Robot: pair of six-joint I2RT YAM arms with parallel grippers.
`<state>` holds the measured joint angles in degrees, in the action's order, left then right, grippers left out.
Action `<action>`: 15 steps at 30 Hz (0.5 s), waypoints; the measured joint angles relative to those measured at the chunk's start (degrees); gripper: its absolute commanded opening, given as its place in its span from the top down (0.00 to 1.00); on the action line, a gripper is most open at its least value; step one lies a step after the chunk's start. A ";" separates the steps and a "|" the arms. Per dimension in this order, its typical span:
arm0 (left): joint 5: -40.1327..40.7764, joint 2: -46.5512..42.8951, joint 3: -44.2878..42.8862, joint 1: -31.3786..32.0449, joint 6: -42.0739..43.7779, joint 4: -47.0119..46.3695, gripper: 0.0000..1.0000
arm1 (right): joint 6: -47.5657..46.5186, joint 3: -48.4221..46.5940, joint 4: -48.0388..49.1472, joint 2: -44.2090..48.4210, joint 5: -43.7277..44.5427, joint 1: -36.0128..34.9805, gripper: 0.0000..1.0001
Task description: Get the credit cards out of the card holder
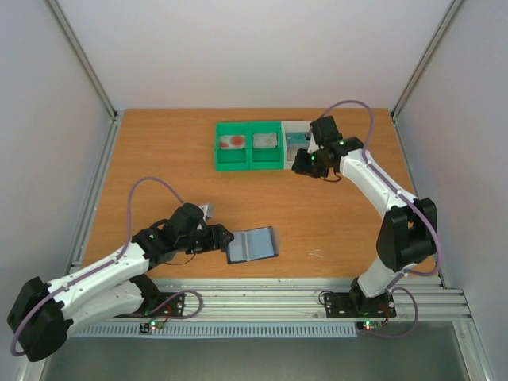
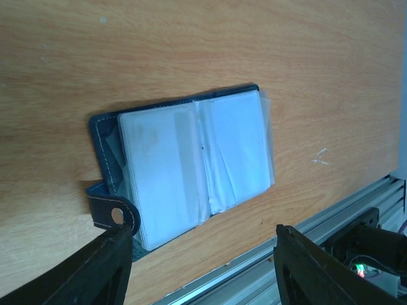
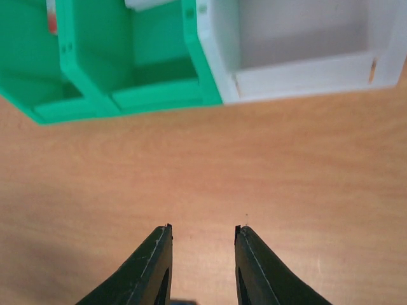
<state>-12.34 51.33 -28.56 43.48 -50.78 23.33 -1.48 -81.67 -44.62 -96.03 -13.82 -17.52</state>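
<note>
The card holder [image 1: 252, 244] lies open near the table's front edge, its clear sleeves [image 2: 191, 162] facing up. I cannot tell whether any card is inside them. My left gripper [image 1: 225, 237] stands open at its left end; the left finger [image 2: 95, 270] is next to the snap strap [image 2: 116, 215], with nothing between the fingers. A pale credit card with a red blotch [image 1: 234, 142] lies in the left green compartment. A teal card [image 1: 297, 138] lies in the white bin. My right gripper [image 3: 203, 230] hovers open and empty over bare wood just in front of the bins.
The green two-compartment bin [image 1: 249, 164] and the white bin [image 3: 299, 79] stand side by side at the back centre. A grey card [image 1: 264, 140] rests in the middle compartment. The aluminium rail [image 2: 299, 229] runs along the front edge, close to the holder.
</note>
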 measured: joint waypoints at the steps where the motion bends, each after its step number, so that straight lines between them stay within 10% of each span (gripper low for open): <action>1: -0.74 0.81 0.59 -0.02 -0.33 -1.55 0.39 | 0.09 1.84 0.28 1.27 -0.11 -0.66 0.72; 15: -8.70 12.61 6.60 0.00 -6.88 -21.97 0.41 | 5.25 23.93 8.09 14.27 -2.16 -15.02 0.72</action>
<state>-21.04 63.94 -21.96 43.48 -57.67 1.37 3.77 -57.74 -36.53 -81.76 -15.99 -32.53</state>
